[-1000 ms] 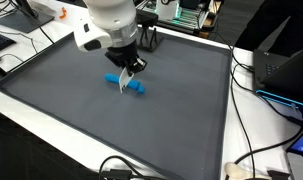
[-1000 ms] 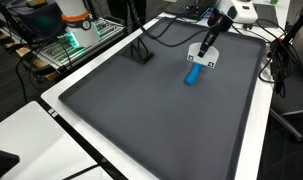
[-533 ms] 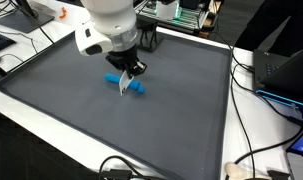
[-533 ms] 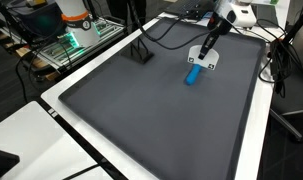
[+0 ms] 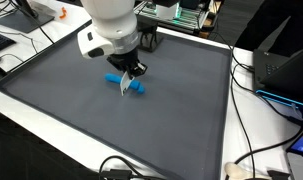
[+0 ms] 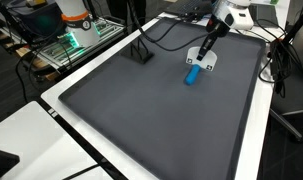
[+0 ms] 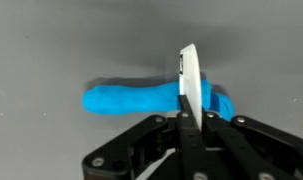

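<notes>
My gripper (image 5: 131,72) is shut on a thin white flat blade (image 5: 126,86) that hangs downward from the fingers. Right under the blade lies a blue elongated roll (image 5: 115,79) on the dark grey mat (image 5: 71,100). In the wrist view the white blade (image 7: 188,78) stands edge-on between the black fingers (image 7: 186,116) and crosses the right part of the blue roll (image 7: 131,100). In an exterior view the gripper (image 6: 206,52) holds the blade (image 6: 204,63) just above the blue roll (image 6: 194,76). I cannot tell whether the blade touches the roll.
The mat (image 6: 141,110) lies on a white table. A black stand (image 6: 141,52) is at its far edge. Cables (image 5: 246,150) run along the table edge. A laptop (image 5: 281,70) and a rack with green-lit electronics (image 6: 76,40) stand beside the table.
The arm has shifted only very slightly. The blade stays in the gripper over the blue roll, which has not moved.
</notes>
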Motion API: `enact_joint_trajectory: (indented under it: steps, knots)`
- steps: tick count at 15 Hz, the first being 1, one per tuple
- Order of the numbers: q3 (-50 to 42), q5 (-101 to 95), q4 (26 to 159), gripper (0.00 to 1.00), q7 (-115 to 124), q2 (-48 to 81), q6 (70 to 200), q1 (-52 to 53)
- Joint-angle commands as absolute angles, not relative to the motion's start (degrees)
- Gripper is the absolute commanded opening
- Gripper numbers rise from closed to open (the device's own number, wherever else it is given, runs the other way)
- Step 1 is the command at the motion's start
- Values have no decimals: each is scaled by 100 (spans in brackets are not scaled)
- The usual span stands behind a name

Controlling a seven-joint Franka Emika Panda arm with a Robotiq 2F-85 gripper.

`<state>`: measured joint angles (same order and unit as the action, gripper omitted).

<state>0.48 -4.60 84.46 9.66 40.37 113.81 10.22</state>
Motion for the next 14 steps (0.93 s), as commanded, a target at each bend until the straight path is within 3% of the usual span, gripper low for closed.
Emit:
enact_joint_trajectory:
  steps: [1, 14]
  knots:
    - [83, -448, 8632, 1, 997, 4113, 11624, 975]
    - [82, -423, 8799, 1, 974, 4131, 11586, 948]
